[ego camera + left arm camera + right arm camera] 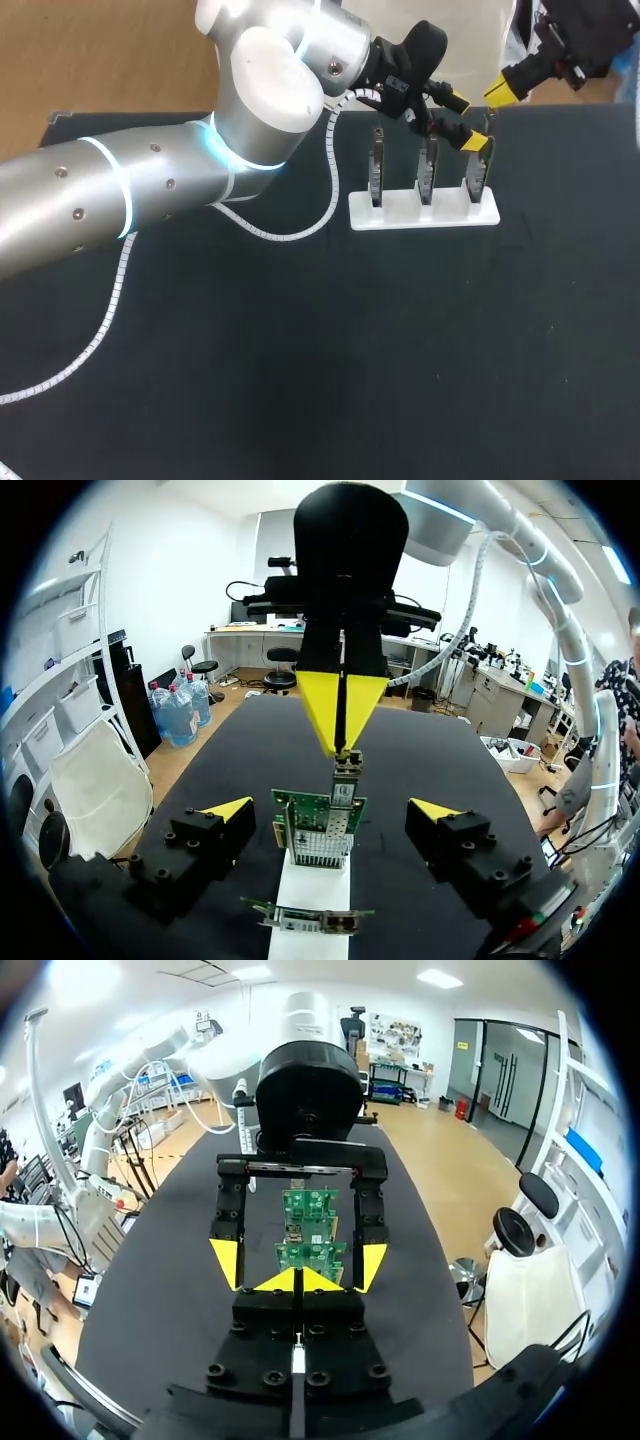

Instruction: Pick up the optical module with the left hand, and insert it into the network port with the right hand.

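**Module at the port: right fingers clamped, left fingers spread**

Right gripper (343, 715): shut tip to tip on the optical module (347, 770), with only a thin seam between the yellow tips. Gripped by the upper end, probably to leave the lower end free for the network port (344, 802) on the top edge of the green board (318, 828). Module hung upright, lower end touching or just entering that port. Cannot tell how deep.

Left gripper (330, 808): fingers wide apart and empty, one on each side of that same board, touching neither board nor module. Likely parked there with the pick-up and hand-over judged done. Also points its camera along the white rack (308, 890), giving a useful look at the alignment.

From the head view: rack toward two o'clock on the dark table (300, 350). Three boards upright in a row on it, apparently slotted on edge to present the ports upward for reaching from above. Both grippers crowded over the rack's three o'clock end. Left arm in from nine o'clock and well past the middle, right arm down from one o'clock. Hard to say from here exactly which board sits under the module, though probably the last one.

Judged stage: insertion. Calls for a straight push downward, in line with the port. With any tilt, a risk of jamming the module or rocking the board in its slot.
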You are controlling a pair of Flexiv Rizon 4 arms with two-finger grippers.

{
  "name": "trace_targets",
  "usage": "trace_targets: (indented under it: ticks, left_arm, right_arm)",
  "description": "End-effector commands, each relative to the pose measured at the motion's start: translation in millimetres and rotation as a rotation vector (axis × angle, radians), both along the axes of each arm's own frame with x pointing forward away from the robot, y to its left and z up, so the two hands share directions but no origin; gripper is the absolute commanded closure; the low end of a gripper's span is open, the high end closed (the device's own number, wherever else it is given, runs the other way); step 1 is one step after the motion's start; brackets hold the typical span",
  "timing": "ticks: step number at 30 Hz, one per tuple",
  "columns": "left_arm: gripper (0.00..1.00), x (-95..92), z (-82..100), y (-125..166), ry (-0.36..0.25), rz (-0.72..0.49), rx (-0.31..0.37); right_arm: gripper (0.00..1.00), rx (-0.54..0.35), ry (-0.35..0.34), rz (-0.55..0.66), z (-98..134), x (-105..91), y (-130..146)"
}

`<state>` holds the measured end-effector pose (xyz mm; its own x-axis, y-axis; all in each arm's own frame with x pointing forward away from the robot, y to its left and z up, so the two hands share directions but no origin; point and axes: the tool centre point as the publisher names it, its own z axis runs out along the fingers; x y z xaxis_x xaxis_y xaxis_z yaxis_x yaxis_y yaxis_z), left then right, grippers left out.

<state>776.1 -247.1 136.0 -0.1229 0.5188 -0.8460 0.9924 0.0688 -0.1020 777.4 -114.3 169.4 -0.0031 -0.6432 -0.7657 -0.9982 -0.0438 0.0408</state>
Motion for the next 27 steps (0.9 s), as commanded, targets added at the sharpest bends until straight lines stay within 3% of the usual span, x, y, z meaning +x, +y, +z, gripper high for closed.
trace_targets:
  ticks: [1, 27]
  left_arm:
    - [0.00, 0.4, 0.7, -0.3, 0.002, 0.000, 0.004]
    - [0.00, 0.4, 0.7, -0.3, 0.002, 0.000, 0.004]
  right_arm:
    - [1.00, -0.002, 0.010, 0.007, -1.7, 4.6, -0.4]
    - [1.00, -0.013, 0.066, 0.005, -19.4, 4.0, 1.9]
